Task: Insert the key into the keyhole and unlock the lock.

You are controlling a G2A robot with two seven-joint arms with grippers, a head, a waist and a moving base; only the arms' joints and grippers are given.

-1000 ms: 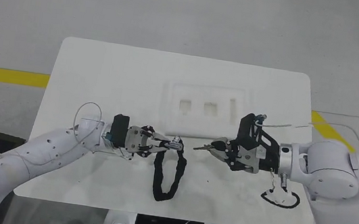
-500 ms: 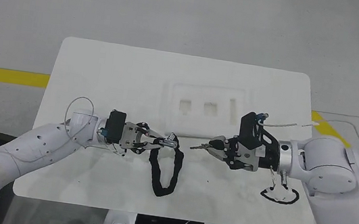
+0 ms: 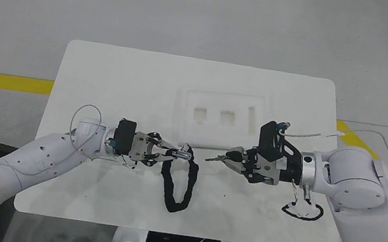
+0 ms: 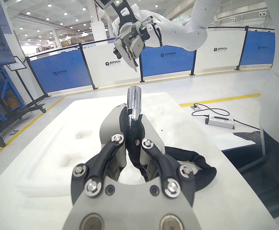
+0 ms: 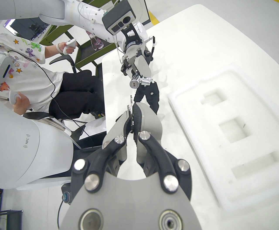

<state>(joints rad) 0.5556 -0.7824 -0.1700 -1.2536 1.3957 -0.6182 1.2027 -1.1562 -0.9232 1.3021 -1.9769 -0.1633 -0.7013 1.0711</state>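
Motion has stopped: left claw [image 4: 130, 122] stays clamped on the lock [image 4: 134, 102], right claw [image 5: 132, 112] pinches the key [image 5: 131, 101], tip just short of the keyhole [image 5: 134, 83] ahead; insertion remains.

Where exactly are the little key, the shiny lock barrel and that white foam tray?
small metal key [image 5: 131, 100], right wrist view, on its bare blade.
shiny chrome lock cylinder [image 4: 134, 102], left wrist view, on the middle of the barrel.
white foam tray [image 3: 237, 100], top view, on its far rim.
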